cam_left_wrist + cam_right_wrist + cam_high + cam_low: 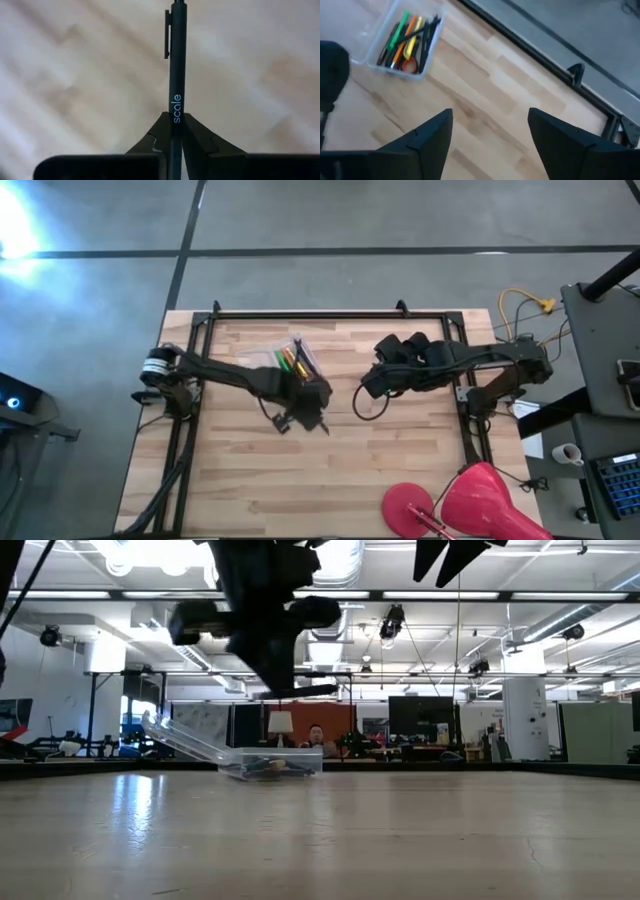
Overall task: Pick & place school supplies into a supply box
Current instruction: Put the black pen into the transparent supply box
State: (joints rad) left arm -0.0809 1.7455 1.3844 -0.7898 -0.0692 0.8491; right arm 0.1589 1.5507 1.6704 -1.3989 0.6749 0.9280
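Left gripper (177, 131), pinched on a black pen (176, 60) lettered "scale", raised above the table (300, 480) just beside the supply box (285, 360). The box lies open, holding green, orange and yellow pens and red-handled scissors (409, 65). Right gripper (490, 130), fingers spread, hovers mid-table.

Matt black pen (175, 75) w/ clip, pale smooth wood table (400, 470), clear glossy plastic supply box (375, 62)

red dome lamp (470, 502) — table's near right corner | yellow-tipped cables (528, 304) — beyond right edge
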